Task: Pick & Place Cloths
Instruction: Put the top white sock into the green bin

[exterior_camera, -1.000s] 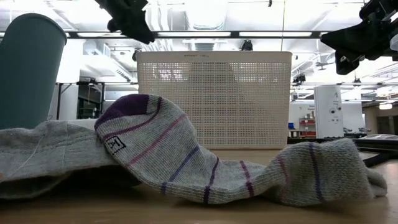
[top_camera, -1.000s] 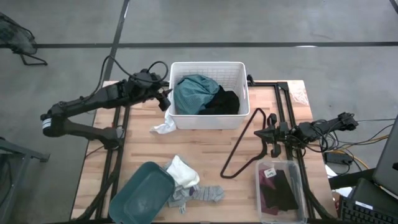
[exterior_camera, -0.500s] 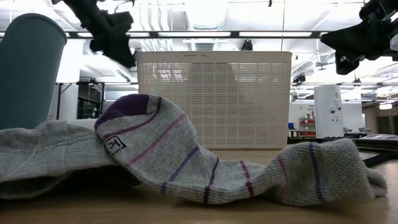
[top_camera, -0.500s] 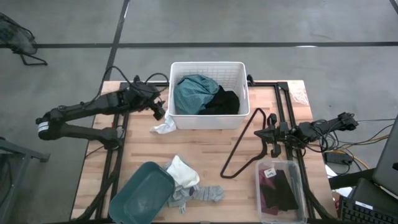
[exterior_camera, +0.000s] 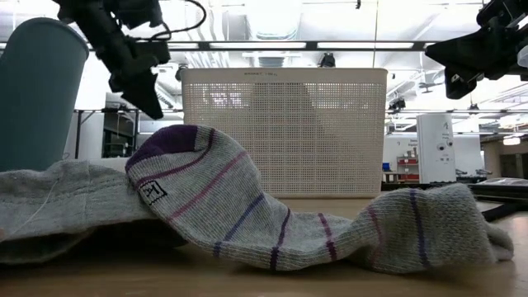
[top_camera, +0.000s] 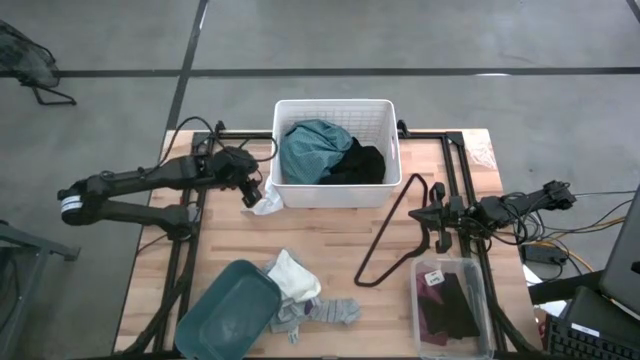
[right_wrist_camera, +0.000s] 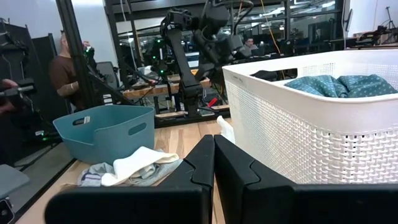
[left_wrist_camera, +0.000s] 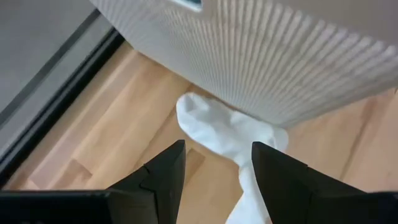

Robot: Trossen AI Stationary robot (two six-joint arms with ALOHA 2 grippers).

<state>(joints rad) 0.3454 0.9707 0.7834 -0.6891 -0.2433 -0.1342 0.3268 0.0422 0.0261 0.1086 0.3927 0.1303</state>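
So compared with a second ago, my left gripper has pulled back from the basket's left rim and dropped lower. It now hangs right above the white cloth lying on the table against the basket's left corner, fingers partly open with nothing between them. In the left wrist view the white cloth sits right between the two fingers, tucked up against the basket wall. Nothing else has budged.

Counting left to right: one teal bin near the front edge, standing upright. Just beside it are one cream cloth and one grey striped sock, touching each other. One white basket sits at the back with two cloths inside, a teal one and a black one. One black wire hanger lies right of centre. One clear box at the front right holds dark cloths; I can't count them.

My right gripper is parked over the right side, fingers pinched together, holding nothing.
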